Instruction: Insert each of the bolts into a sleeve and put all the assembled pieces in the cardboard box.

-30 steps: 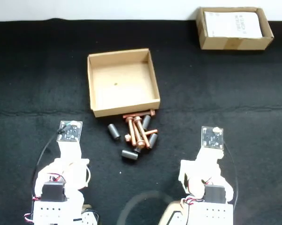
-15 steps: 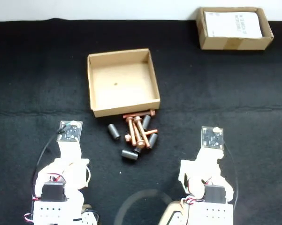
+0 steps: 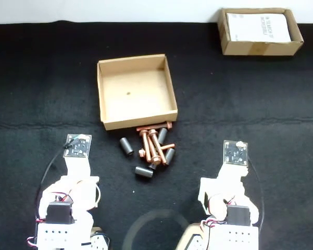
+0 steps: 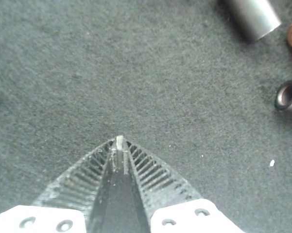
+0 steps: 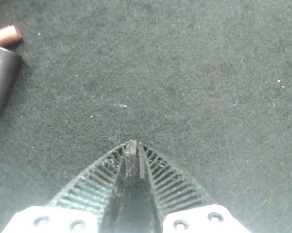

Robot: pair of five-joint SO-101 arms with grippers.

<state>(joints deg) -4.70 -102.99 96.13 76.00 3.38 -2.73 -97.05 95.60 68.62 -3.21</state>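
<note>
Several copper bolts point(image 3: 151, 142) and dark grey sleeves point(image 3: 126, 146) lie in a loose pile on the black mat, just in front of the open cardboard box point(image 3: 102, 88). One sleeve point(image 3: 144, 173) lies alone at the near side of the pile. My left gripper point(image 4: 119, 142) is shut, empty, over bare mat left of the pile, with two sleeves point(image 4: 252, 17) point(image 4: 287, 95) ahead of it. My right gripper point(image 5: 131, 144) is shut and empty over bare mat right of the pile, with a sleeve point(image 5: 1, 75) and a bolt tip point(image 5: 5, 35) beyond it.
A second cardboard box point(image 3: 260, 31) holding a white printed sheet stands at the far right corner. Both arms point(image 3: 77, 156) point(image 3: 234, 161) rest folded at the near edge of the table.
</note>
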